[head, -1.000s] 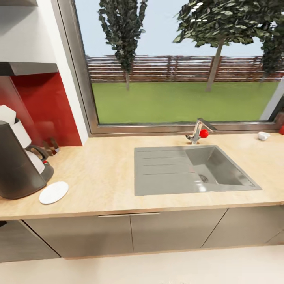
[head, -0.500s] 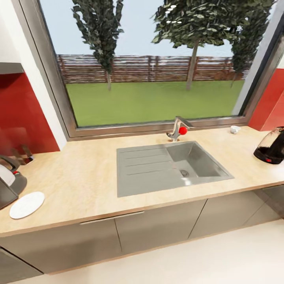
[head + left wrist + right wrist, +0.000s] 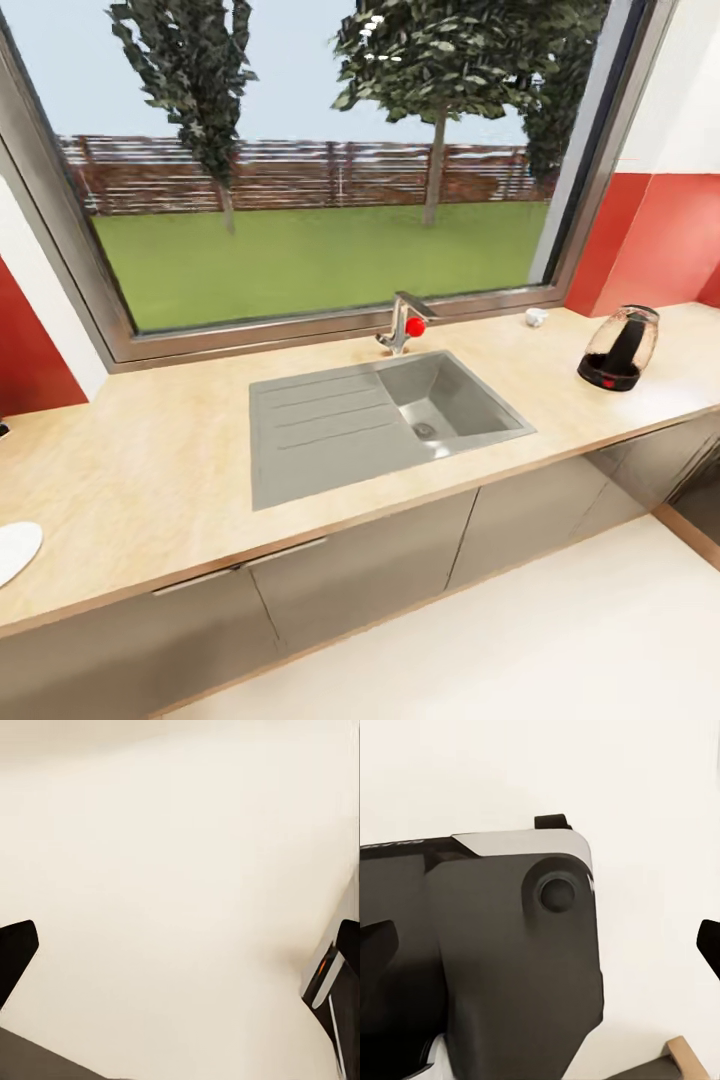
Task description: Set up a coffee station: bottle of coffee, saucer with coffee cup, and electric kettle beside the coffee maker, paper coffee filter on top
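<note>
— Wood-grain tabletop (image 3: pixel 150 470) runs below the window (image 3: pixel 300 180), with the grey sink (image 3: pixel 380 415) sunk in near its middle. Where are the task's things?

— The electric kettle (image 3: pixel 620 350) stands upright toward the tabletop's right end, by the red wall (image 3: pixel 665 250). A small white coffee cup (image 3: pixel 537 317) sits at the back edge, between the kettle and the tap (image 3: pixel 402 325), well apart from both. The white saucer (image 3: pixel 12 552) lies flat at the far left end near the front edge, partly cut off.

— And the tap?

— It stands at the sink's back edge, with a red knob (image 3: pixel 416 326) on it.

— What about each tool?

— In the left wrist view, the left tool (image 3: pixel 180 967) hangs over the pale floor (image 3: pixel 165 870), its dark fingertips (image 3: pixel 15 952) spread wide with nothing between them. In the right wrist view, the right tool (image 3: pixel 540 945) is likewise spread wide and holds nothing, above a dark part of the robot's body (image 3: pixel 502 967).
</note>
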